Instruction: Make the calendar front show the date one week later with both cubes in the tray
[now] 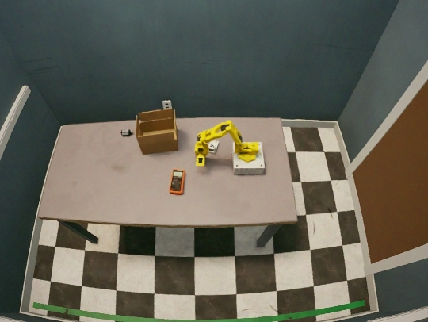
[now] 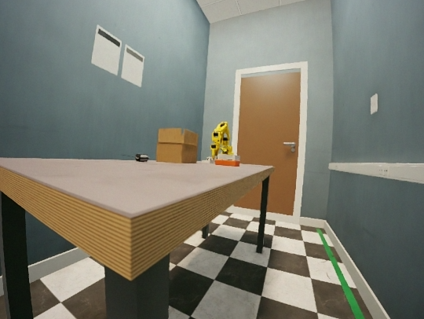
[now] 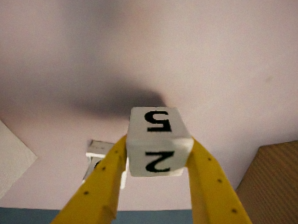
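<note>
The gripper [image 3: 159, 167] clamps the digit cube [image 3: 159, 145]; seat it squarely in the tray [image 3: 98, 149], probably just behind and to the right.

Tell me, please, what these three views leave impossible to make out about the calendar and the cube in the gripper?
- Calendar tray: wrist view, mostly hidden behind the yellow finger; month name and the other cube unreadable.
- White cube clamped in the gripper: only faces 5 and 2 show; the rest face away.
- Same cube: top view, too small to read.
- Arm: exterior view, too distant; the held cube cannot be seen.
</note>
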You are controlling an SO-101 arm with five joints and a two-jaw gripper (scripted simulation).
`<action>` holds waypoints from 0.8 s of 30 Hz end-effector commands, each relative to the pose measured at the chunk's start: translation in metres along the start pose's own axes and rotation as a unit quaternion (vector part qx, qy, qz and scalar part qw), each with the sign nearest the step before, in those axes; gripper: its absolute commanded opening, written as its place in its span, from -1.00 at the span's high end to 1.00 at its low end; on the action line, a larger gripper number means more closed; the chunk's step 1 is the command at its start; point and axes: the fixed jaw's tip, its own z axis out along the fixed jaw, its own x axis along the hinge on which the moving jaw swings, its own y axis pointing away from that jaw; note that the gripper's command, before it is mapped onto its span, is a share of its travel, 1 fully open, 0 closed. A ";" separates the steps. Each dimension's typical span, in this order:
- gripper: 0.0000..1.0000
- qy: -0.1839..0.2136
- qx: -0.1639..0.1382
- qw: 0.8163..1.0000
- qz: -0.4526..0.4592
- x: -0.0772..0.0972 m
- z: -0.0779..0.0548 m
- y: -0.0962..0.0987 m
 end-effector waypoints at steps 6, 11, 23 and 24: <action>1.00 -0.002 0.013 1.000 -0.002 0.001 -0.025 -0.003; 1.00 -0.002 0.013 1.000 -0.002 0.001 -0.026 -0.003; 1.00 -0.002 0.013 1.000 -0.002 0.001 -0.030 -0.003; 1.00 -0.002 0.013 1.000 -0.002 0.001 -0.031 -0.003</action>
